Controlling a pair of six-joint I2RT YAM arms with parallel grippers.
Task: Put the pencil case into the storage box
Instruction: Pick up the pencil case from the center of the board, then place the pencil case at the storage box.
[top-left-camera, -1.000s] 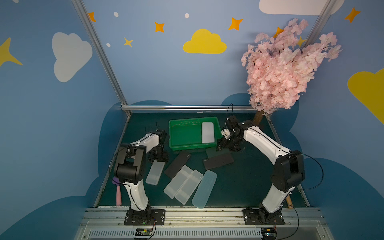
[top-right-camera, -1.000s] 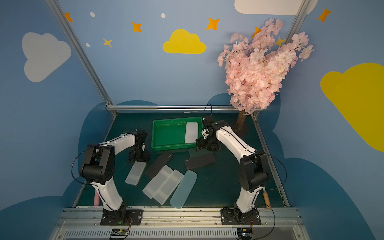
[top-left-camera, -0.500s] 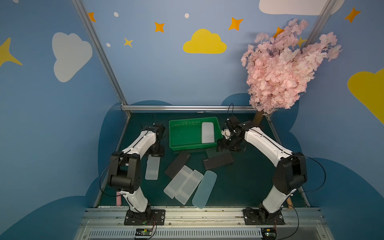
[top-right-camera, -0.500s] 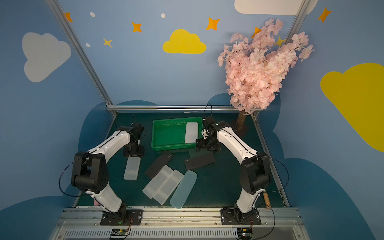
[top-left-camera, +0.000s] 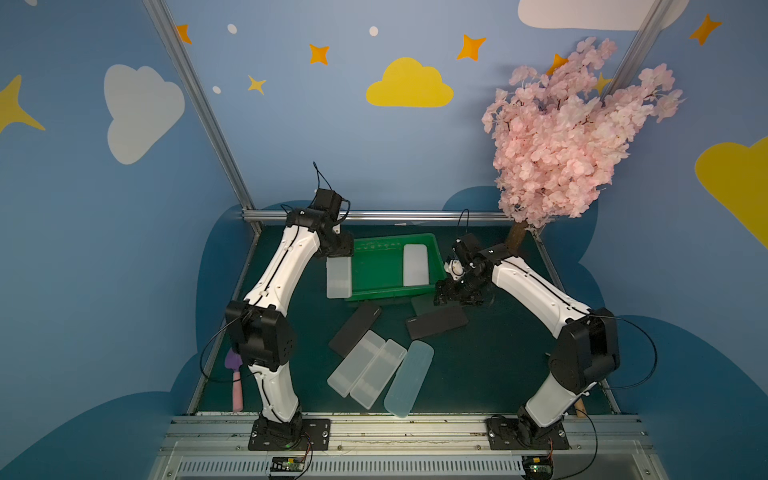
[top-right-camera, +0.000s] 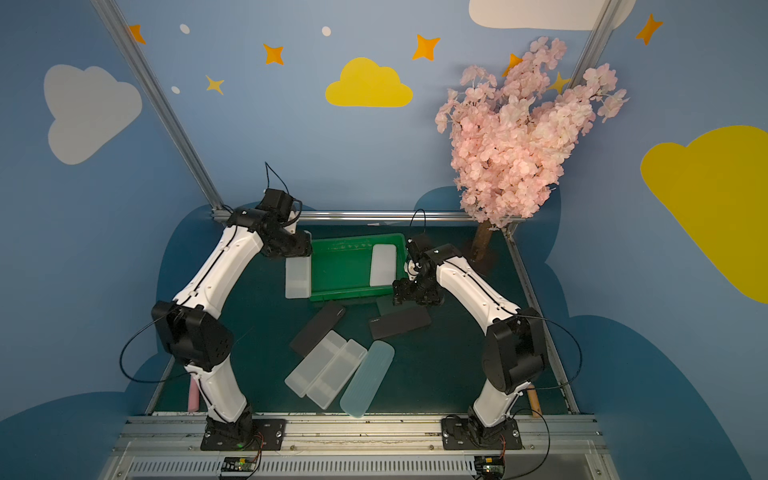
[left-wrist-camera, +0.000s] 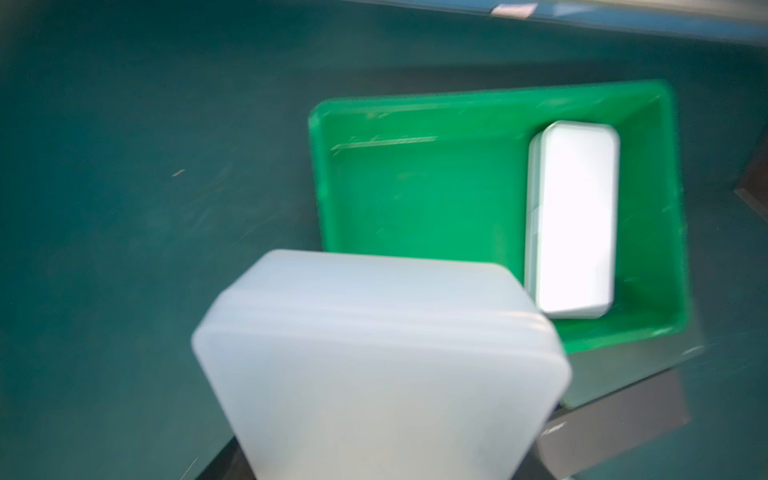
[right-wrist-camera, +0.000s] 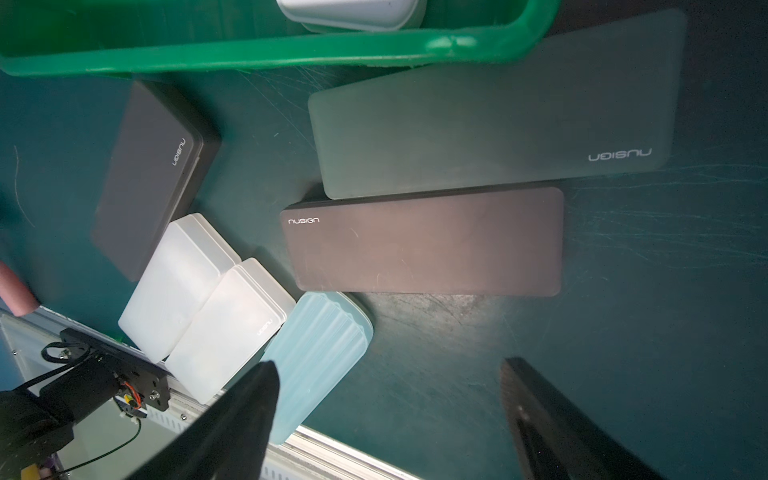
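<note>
A frosted pencil case hangs clenched by one end in the left claw. It sits just outside the left wall of the green box, near the desk's far edge, and is not yet inside. In the blurred left wrist view the pencil case overlaps one corner of the box. Judged from here, a grip on one end could let the long case swing or slip. Its free end could catch the flared rim, and a release now would probably drop it on the desk beside the box. A white case already lies along the box's right wall, so only the left floor is free. The right claw is empty with its jaws spread wide, near the box's front right corner, where a stray move could nudge the box. Below it, a black case reads "nusign". The same word shows on a grey case, a second black case and, faintly, a frosted case.
</note>
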